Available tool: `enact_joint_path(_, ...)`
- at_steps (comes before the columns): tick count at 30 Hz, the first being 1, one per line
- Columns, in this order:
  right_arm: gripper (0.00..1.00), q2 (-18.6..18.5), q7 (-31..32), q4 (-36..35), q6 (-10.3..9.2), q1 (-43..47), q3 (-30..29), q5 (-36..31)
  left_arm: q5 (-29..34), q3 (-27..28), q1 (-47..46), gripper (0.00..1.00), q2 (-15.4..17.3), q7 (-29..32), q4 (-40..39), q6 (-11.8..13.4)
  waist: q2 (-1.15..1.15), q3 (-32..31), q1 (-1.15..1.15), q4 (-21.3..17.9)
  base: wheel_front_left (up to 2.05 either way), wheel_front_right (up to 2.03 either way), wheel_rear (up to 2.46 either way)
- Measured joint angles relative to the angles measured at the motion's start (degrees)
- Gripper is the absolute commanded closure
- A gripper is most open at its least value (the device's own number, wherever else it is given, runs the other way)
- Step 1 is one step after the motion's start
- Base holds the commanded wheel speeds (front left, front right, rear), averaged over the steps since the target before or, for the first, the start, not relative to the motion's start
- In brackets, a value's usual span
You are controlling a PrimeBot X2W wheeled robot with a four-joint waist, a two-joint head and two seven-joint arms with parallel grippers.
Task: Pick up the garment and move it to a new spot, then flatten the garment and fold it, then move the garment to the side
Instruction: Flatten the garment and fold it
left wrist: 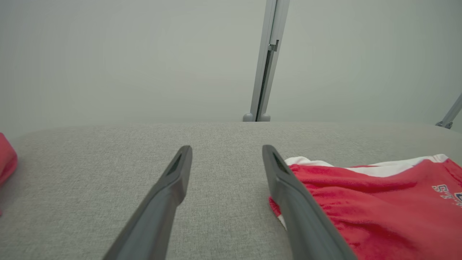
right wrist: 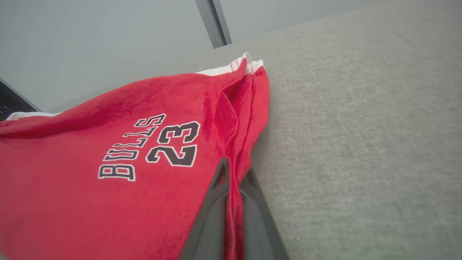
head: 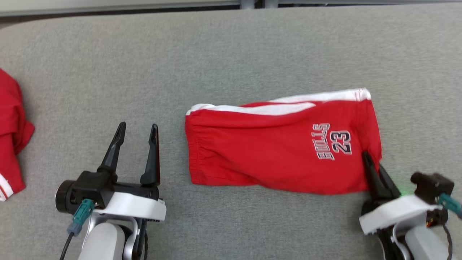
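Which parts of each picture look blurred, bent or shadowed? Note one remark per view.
Head view: even light, red shorts with white trim sharp. Left wrist view: grey fabric tabletop looks bowed at its far edge; left hand blurs lower down. Right wrist view: right hand blurred, print crisp.

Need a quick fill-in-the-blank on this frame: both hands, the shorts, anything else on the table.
1. The right hand is ____ on the shorts.
2. The left hand is ____, apart from the shorts, holding nothing.
3. The number printed on the shorts is ____.
4. In the head view, another red garment lies at the table's ____ edge.

Missing words: shut; open; 23; left.
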Motion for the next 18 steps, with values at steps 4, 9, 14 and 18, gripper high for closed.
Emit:
enact_joint_path(4,1.00,2.23,-0.13,-1.27,0.00,4.62,-2.90,-0.29,0.15,0.38,1.66,0.00,0.12,0.00,0.19,-0.04,0.00,-1.89,0.00,-1.60,0.00,0.00,0.00)
enact_joint_path(9,1.00,3.10,-0.12,-1.60,-0.01,5.77,-4.56,-1.75,0.24,0.37,1.98,0.00,0.13,0.00,0.33,-0.05,0.00,-3.20,0.00,-2.83,0.00,0.00,0.00)
enact_joint_path(14,1.00,2.04,-0.11,-1.32,-0.01,5.60,-5.78,-2.08,0.44,0.21,2.13,0.00,0.12,0.00,0.45,-0.11,0.00,-3.30,0.00,-2.75,0.00,0.00,0.00)
enact_joint_path(18,1.00,1.23,0.48,-2.82,-0.05,3.85,-5.60,-3.02,0.46,0.11,2.01,0.00,0.09,0.00,0.52,-0.11,0.00,-3.37,0.00,-2.25,0.00,0.00,0.00)
